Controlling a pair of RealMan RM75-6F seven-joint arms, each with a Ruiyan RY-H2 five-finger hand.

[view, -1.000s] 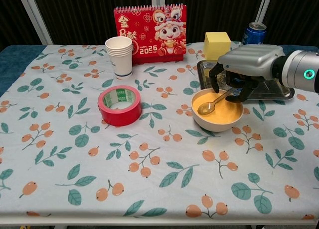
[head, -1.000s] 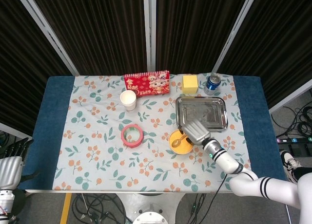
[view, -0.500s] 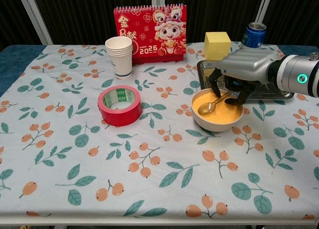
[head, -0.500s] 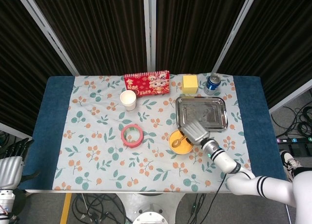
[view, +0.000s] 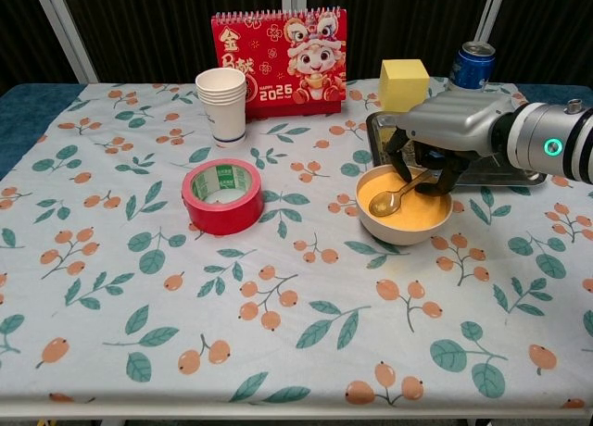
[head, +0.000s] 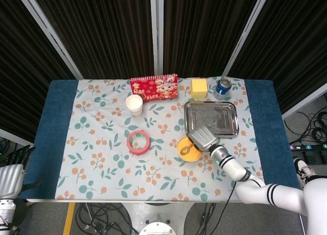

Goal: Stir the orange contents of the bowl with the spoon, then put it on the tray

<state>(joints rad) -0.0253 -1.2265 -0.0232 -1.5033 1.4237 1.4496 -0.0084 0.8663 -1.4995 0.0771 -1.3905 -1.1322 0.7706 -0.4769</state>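
A cream bowl point(view: 405, 222) of orange contents point(view: 417, 208) stands right of the table's middle, also seen in the head view point(head: 189, 149). A gold spoon point(view: 384, 203) lies in it, handle slanting up to the right. My right hand point(view: 454, 120) hovers over the bowl's far right rim, and its fingers point(view: 402, 162) curl down on both sides of the handle's end. Whether they pinch the handle is hidden. The empty metal tray point(head: 211, 117) lies just behind the bowl. My left hand point(head: 10, 180) hangs off the table's near left corner, its fingers unclear.
A red tape roll point(view: 221, 196) lies left of the bowl. Behind it are stacked paper cups point(view: 221, 105) and a red calendar point(view: 280, 49). A yellow block point(view: 404, 83) and a blue can point(view: 472, 63) stand behind the tray.
My right hand has stayed nearly in place over the bowl, and its fingers have drawn closer around the spoon handle. The spoon has barely moved.
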